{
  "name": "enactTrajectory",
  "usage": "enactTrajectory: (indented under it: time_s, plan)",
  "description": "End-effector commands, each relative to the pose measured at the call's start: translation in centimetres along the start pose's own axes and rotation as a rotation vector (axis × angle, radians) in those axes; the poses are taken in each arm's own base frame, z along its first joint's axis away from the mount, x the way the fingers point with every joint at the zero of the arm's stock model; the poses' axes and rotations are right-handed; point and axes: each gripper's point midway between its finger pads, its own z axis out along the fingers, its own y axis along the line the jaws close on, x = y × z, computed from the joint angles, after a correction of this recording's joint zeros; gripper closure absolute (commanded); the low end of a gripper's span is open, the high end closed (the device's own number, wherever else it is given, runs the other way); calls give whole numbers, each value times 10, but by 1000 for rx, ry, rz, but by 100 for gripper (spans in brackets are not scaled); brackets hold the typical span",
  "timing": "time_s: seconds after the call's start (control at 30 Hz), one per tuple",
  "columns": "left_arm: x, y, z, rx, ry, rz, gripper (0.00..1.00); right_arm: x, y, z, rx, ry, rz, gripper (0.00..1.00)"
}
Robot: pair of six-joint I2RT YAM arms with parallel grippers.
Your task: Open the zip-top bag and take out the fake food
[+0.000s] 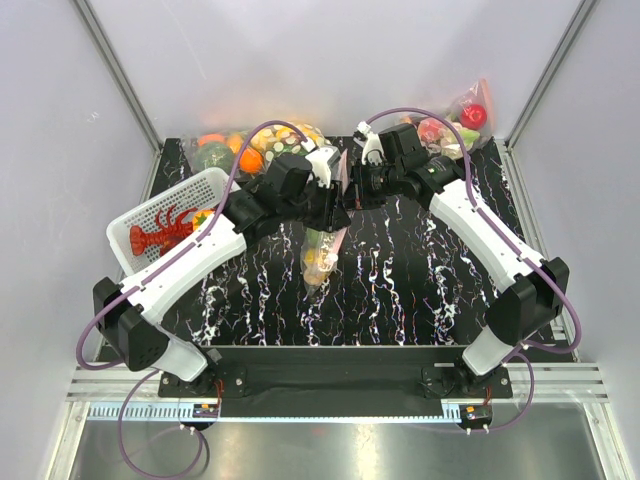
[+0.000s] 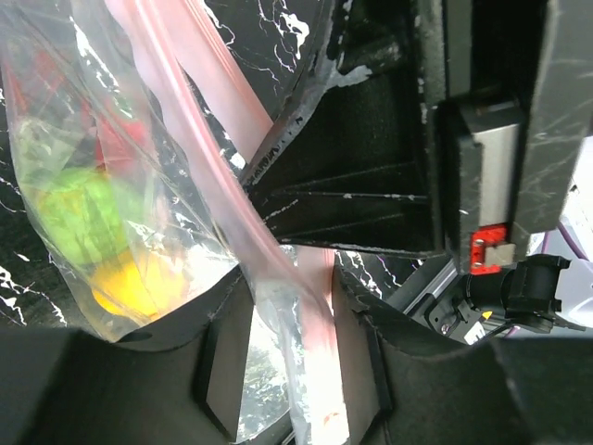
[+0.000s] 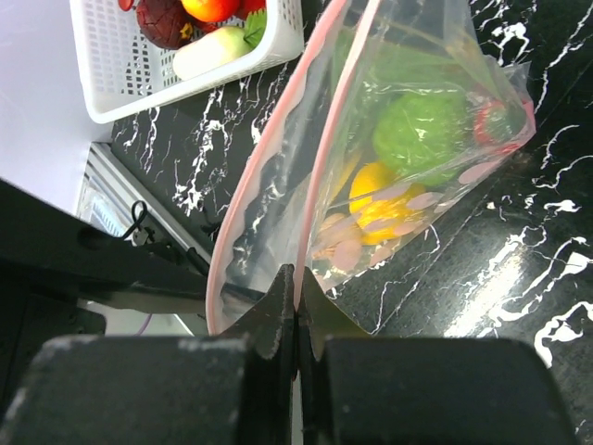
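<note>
Pink zip strip [image 3: 321,162] gapes: right pincer [image 3: 296,287] clamps one zip-top bag [image 3: 278,213] lip, left pincer [image 2: 298,334] straddles the other, unclosed; next, grip and spread.

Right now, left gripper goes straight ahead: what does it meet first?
The zip-top bag: its pink strip lies between the fingers of the left gripper. Beyond it looks like the right gripper, depth unclear.

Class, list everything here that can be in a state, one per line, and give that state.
zip-top bag, hanging in the air, mouth parted
fake food, inside the bag
right gripper, shut on one pink lip
left gripper, jaws apart, other pink lip between them
basket, upright, holding toy food
</note>
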Motion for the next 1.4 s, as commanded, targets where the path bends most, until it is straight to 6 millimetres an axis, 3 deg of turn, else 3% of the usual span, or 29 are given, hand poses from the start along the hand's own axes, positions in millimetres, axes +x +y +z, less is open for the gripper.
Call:
enactTrajectory:
  time_s: [0.0, 0.1, 0.2, 0.47, 0.7, 1.37]
  plan:
    - [-27, -6, -17, -4, -85, 29, 58, -6, 5, -13, 20, -39, -38, 100]
    - [-28, -8, -20, -1, -89, 35, 61, -6, 5, -15, 24, -41, -40, 100]
    - [-29, -9, -21, 3, -92, 37, 55, -6, 4, -14, 22, -38, -38, 100]
    - [-29, -2, -20, -33, -90, 41, 52, -6, 6, -14, 16, -33, -41, 100]
    - [-39, -13, -30, 14, -155, 40, 33, -6, 6, -12, 10, -29, -35, 100]
    - [-39, -4, -4, -20, -122, 8, 30, -6, 10, -11, -8, -27, -26, 100]
